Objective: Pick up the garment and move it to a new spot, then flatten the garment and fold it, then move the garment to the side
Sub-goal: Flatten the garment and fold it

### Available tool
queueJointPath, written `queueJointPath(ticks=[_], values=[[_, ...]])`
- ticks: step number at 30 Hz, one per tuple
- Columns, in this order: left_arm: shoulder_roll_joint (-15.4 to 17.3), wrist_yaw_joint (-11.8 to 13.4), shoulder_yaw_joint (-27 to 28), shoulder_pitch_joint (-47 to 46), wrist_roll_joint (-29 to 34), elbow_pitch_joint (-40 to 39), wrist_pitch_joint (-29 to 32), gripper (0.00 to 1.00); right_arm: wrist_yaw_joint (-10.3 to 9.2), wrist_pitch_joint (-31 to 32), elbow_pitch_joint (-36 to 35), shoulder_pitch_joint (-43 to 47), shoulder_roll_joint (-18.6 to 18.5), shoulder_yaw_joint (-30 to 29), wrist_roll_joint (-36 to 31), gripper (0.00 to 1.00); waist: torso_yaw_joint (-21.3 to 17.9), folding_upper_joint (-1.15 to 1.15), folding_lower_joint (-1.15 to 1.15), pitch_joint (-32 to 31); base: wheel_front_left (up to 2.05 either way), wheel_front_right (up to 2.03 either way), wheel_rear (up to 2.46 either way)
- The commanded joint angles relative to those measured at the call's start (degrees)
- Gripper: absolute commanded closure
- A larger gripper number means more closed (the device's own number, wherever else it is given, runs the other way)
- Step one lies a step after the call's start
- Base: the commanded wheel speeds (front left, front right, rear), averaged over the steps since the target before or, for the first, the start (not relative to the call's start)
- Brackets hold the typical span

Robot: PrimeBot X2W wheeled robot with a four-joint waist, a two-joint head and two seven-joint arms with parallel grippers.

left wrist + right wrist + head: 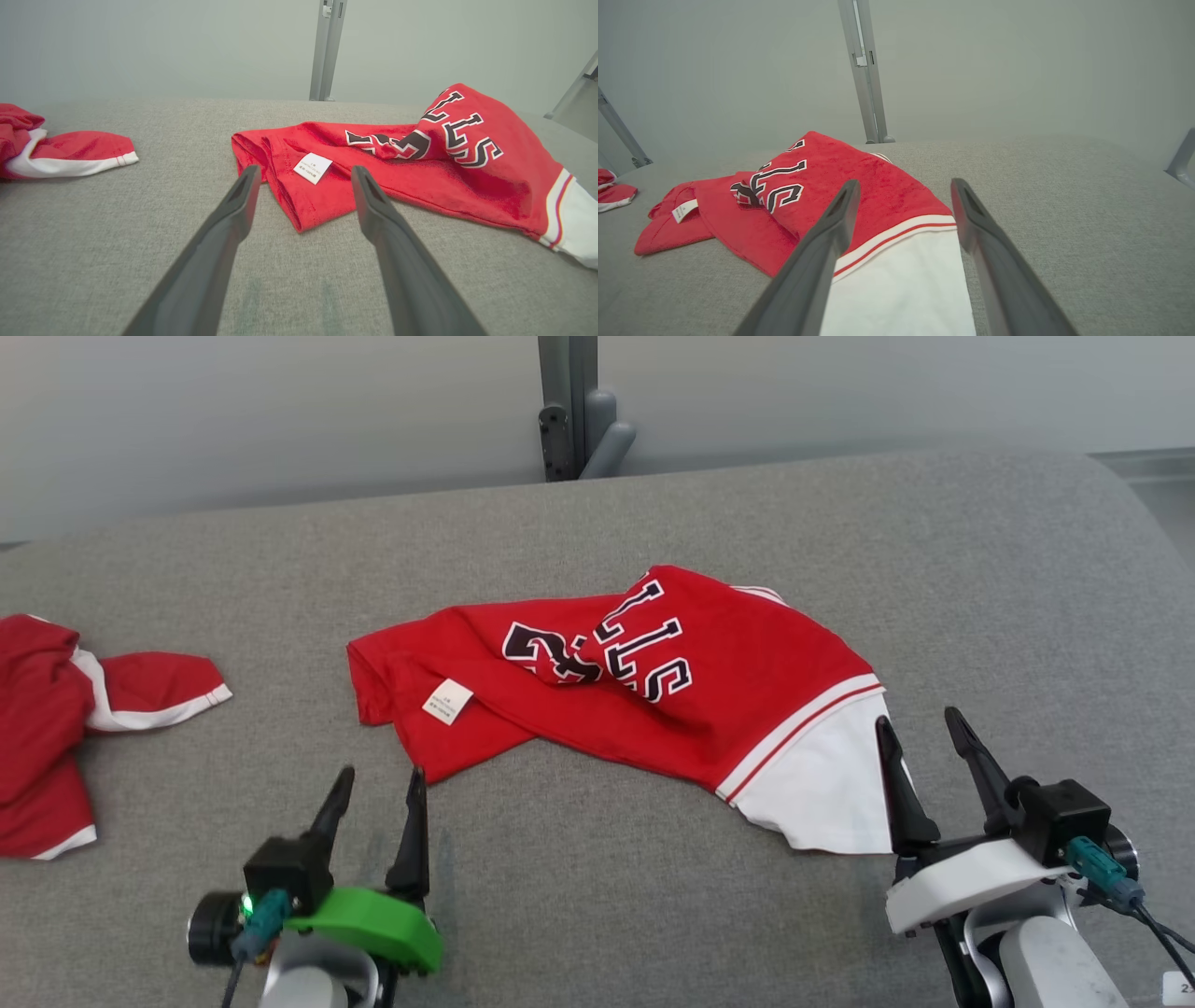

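At the left edge of the surface [597, 905] we see a second red garment [42, 728], cut off by the frame. Our left gripper [381, 777] stands wide and empty, just short of the garment [747, 681]. It lies crumpled mid-surface, its lettering partly lost in folds. Our right gripper [917, 719], equally wide, sits at the white hem [822, 784]. We count two garments and two grippers, with bare grey cloth toward the right edge.

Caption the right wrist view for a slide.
Open right claw at the white end of a crumpled red jersey lying on the grey fabric surface.
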Motion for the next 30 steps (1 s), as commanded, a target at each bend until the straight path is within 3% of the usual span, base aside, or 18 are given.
queueJointPath(ticks=[1, 9, 19, 30], values=[[0.2, -0.4, 0.9, -3.4, 0.9, 0.7, 0.0, 0.00, -0.03, -0.1, -0.6, -1.1, 0.1, 0.7, -0.1, 0.00, -0.4, 0.47, 0.00, 3.3, 0.00, 0.00, 0.00], [1.3, -2.4, 2.8, -16.1, 4.1, 8.4, 0.0, 0.00, -0.02, -0.2, -1.7, -4.2, 0.7, 3.0, -0.2, 0.00, -1.6, 0.47, 0.00, 9.8, 0.00, 0.00, 0.00], [3.2, -3.5, 4.6, -26.8, 2.3, 19.6, 0.0, 0.00, -0.02, -0.1, -1.8, -6.9, 1.1, 4.6, -0.1, 0.00, -4.0, 0.47, 0.00, 15.5, 0.00, 0.00, 0.00], [3.2, -3.9, 4.9, -29.8, 0.1, 24.5, 0.0, 0.00, -0.02, -0.2, -1.2, -7.2, 1.3, 4.0, -0.1, 0.00, -4.3, 0.47, 0.00, 16.6, 0.00, 0.00, 0.00]])
